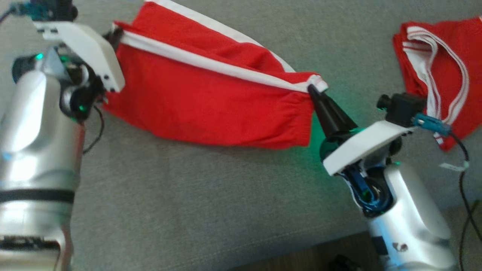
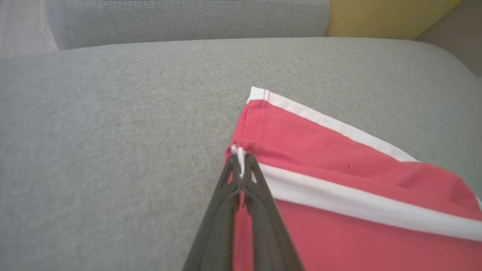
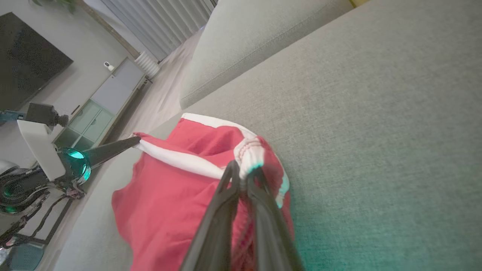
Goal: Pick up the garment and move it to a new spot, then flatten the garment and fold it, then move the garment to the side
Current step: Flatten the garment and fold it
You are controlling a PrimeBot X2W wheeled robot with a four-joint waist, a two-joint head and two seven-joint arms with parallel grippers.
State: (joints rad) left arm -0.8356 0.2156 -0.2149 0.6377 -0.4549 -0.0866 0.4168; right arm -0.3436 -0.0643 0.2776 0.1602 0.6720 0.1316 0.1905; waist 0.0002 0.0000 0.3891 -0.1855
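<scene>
**Above the sofa seat (image 1: pixel 188 195): garment (image 1: pixel 211 105) strung out by its white band**

Toward the seat's back edge, the red garment hangs by that band. Laying it flat well probably means holding the band level and taut and lowering both ends together. It should land well clear of the second red garment (image 1: pixel 452 49), off toward the seat's right end. The left hand (image 2: pixel 241 160) is pinched tight on one end of the band. The right hand (image 3: pixel 244 173) is clamped on the gathered other end. Neither touches anything else.

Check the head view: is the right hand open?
No, the right hand is shut on the garment's white-trimmed corner.
</scene>
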